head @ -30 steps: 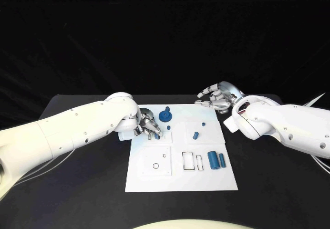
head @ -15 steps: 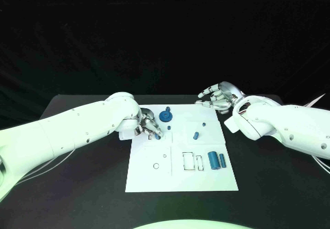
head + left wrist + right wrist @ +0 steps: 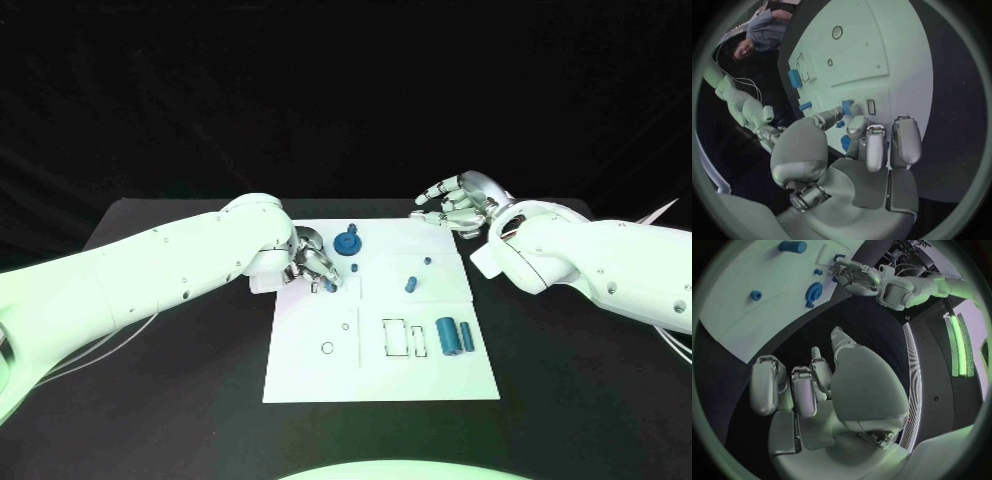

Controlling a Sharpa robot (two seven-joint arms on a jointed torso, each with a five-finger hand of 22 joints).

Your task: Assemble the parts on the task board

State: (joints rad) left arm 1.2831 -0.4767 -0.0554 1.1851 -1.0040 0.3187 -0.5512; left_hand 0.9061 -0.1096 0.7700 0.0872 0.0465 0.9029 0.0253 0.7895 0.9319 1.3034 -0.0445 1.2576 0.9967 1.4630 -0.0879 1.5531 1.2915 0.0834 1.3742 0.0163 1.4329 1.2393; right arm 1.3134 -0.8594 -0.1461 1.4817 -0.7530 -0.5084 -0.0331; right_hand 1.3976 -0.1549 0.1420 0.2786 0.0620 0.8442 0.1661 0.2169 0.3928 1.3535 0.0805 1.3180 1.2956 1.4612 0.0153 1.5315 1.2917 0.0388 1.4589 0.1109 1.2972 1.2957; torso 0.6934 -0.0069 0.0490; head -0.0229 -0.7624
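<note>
Two hands were over the black desk, one busy and one idle. The left hand sat at the upper left part of the white task board, fingers curled down around a small blue part pinched at their tips, right beside a small rectangular slot. From the head view the part looked upright and touching the board just left of centre frame; whether it had entered the slot I could not tell.

The right hand hovered off the board's upper right corner, fingers apart and gripping nothing, well apart from any piece.

Other parts on the board: a blue gear with a peg near the top centre, a short blue peg at centre right, and two blue cylinders side by side at lower right, just beside two empty rectangular outlines. A round hole lay at lower left.

Judgement: the step in hand was seating the small part at the upper left slot. The next move would call for pressing it straight down, keeping it square to the slot, then releasing without tipping it.
</note>
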